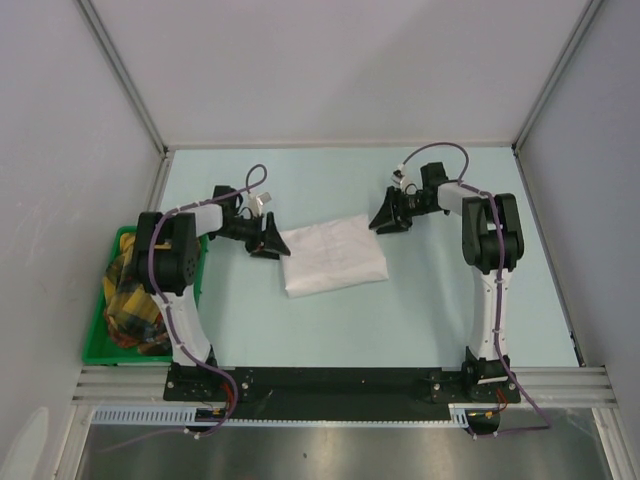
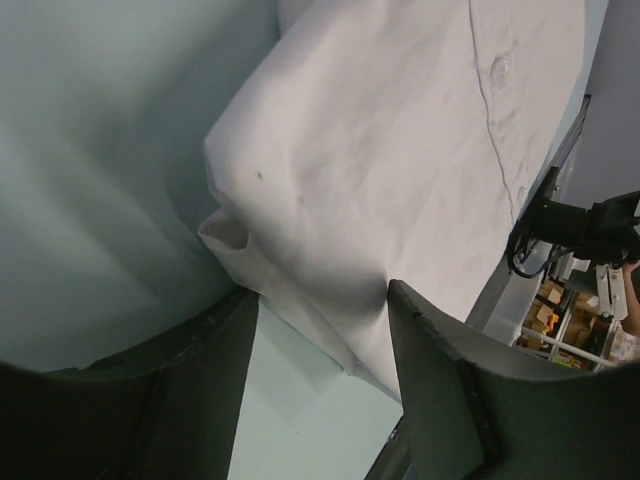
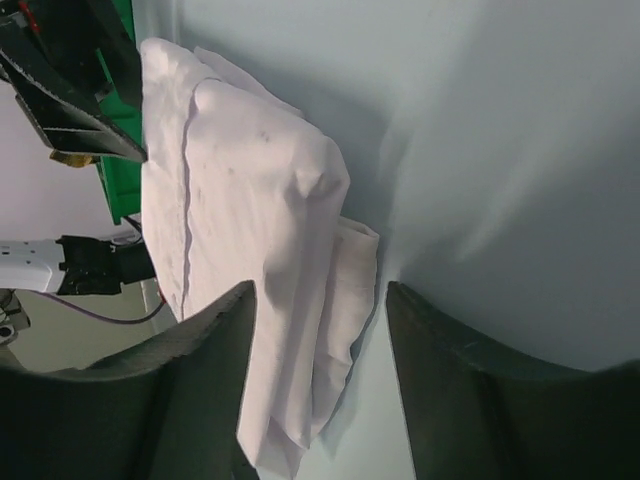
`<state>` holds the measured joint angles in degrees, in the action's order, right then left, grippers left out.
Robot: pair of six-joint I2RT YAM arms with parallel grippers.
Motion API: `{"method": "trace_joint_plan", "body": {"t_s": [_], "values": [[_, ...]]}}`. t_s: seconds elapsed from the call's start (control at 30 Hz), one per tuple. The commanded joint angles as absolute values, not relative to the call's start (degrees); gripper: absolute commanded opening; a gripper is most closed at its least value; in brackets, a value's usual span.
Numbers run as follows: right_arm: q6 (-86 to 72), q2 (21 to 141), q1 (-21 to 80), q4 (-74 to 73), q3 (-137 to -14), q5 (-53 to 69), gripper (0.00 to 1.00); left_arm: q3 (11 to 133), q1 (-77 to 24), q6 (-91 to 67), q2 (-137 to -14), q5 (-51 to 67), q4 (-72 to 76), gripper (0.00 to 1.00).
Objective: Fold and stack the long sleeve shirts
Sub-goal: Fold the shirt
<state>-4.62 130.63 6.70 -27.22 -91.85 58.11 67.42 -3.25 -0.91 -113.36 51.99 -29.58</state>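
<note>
Top external places left gripper (image 1: 266, 241) at 9 o'clock, right gripper (image 1: 389, 216) at 2 o'clock of the folded shirt (image 1: 333, 255), fingers wide, empty. Both wrist views reveal its stacked layers (image 3: 345, 290).

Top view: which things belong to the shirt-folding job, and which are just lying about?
Job:
- folded shirt
- left pincer, open
- right pincer, open

Lying about:
- green bin
- plaid cloth inside it
</note>
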Motion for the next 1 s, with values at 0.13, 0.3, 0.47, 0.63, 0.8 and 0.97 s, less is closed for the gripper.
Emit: {"method": "trace_joint_plan", "body": {"t_s": [0.13,0.3,0.47,0.63,0.8,0.97], "values": [[-12.47,130.61,5.19,-18.12,-85.27,56.34,0.19,72.94,-4.31,-3.51,-119.70,51.77,-22.68,0.31],[-16.61,129.72,3.52,-13.36,-84.02,53.79,0.00,76.99,-4.57,-3.60,-122.52,51.94,-22.50,0.14],[-17.67,129.64,3.87,-12.48,-84.29,52.48,0.02,77.52,-4.75,-3.08,-122.52,51.25,-21.88,0.25],[-15.73,123.51,0.97,-15.99,-83.59,53.17,0.39,77.87,-2.64,-1.85,-118.14,50.36,-22.06,0.53],[-9.50,114.27,-1.23,-23.45,-83.58,54.66,0.63,71.21,-2.29,2.02,-104.18,53.35,-26.19,0.71],[-7.20,106.28,4.21,-29.62,-80.61,59.93,0.63,59.87,-5.78,-2.81,-92.91,58.26,-25.84,0.73]]}}
